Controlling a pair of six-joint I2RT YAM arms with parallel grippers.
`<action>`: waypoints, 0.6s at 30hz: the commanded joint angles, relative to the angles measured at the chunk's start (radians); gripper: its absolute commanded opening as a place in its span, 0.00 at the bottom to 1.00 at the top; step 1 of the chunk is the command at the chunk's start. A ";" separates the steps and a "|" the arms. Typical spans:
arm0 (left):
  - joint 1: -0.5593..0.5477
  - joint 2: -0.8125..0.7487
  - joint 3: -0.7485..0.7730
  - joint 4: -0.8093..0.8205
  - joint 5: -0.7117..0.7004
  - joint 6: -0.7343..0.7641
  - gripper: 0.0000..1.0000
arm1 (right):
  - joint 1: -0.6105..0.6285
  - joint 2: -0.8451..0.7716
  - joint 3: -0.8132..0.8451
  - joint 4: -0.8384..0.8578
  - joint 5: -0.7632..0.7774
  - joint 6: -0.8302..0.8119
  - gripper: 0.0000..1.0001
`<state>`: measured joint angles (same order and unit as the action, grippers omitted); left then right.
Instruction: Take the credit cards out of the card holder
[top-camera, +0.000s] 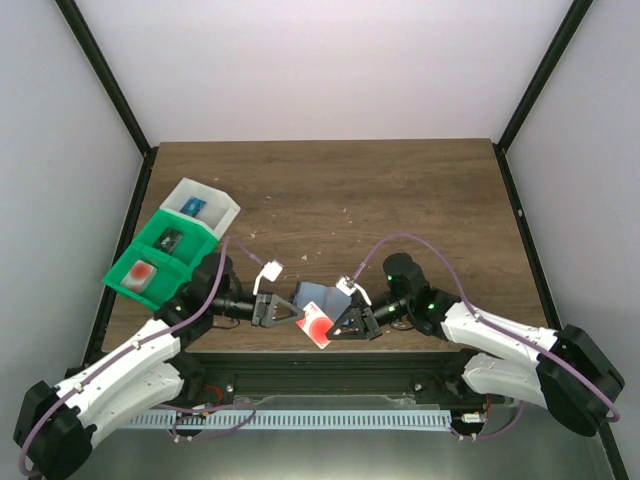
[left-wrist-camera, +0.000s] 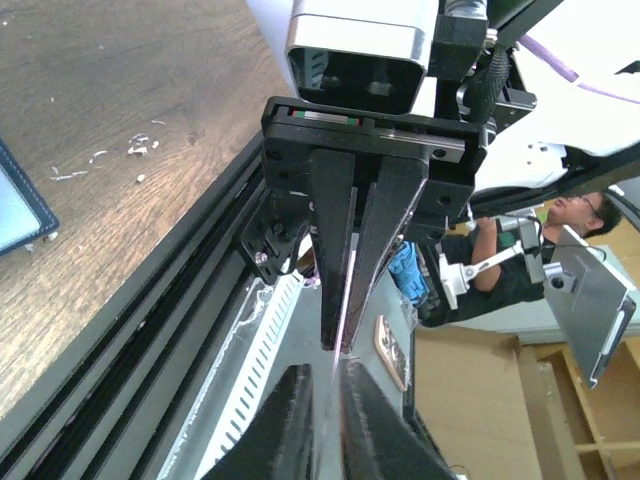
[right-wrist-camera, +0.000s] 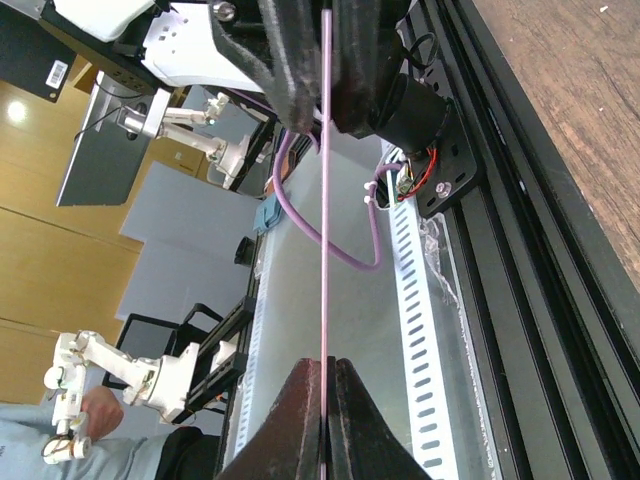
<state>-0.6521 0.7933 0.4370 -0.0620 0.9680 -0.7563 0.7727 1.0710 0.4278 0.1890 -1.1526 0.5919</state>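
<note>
The credit card (top-camera: 318, 327) is out of the card holder (top-camera: 318, 296) and is held face-up in the air between the two arms, over the near edge of the worktop (top-camera: 400, 200). The blue-grey card holder lies flat on the wood just behind it.

The right end effector (top-camera: 341, 322) is clenched on one end of the card. The left end effector (top-camera: 297, 314) has its fingers (left-wrist-camera: 290, 430) drawn in close on either side of the other end. A sliver of gap shows in the left wrist view, so I cannot tell whether it is gripping.

Likely risks, as I judge them:
- The card sits above the near edge of the worktop. If the right end effector lets go before the left one has a firm hold, the card could fall below the worktop, out of reach.
- The card is thin and held only at its ends. If both arms grip and pull or twist against each other, it could bend or snap free.
- A shallow pinch on the very edge could slip once the arm moves.
</note>
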 joint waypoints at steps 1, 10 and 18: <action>0.003 0.002 -0.006 0.056 0.027 -0.005 0.05 | 0.000 0.002 0.019 0.029 -0.028 0.008 0.01; 0.003 -0.024 0.006 0.023 -0.080 -0.013 0.00 | 0.000 0.000 0.022 0.005 0.065 0.020 0.19; 0.006 -0.055 0.113 -0.124 -0.412 0.020 0.00 | 0.000 -0.106 0.021 -0.046 0.263 0.056 0.80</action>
<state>-0.6521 0.7658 0.4747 -0.1116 0.7734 -0.7586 0.7742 1.0321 0.4271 0.1673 -1.0088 0.6361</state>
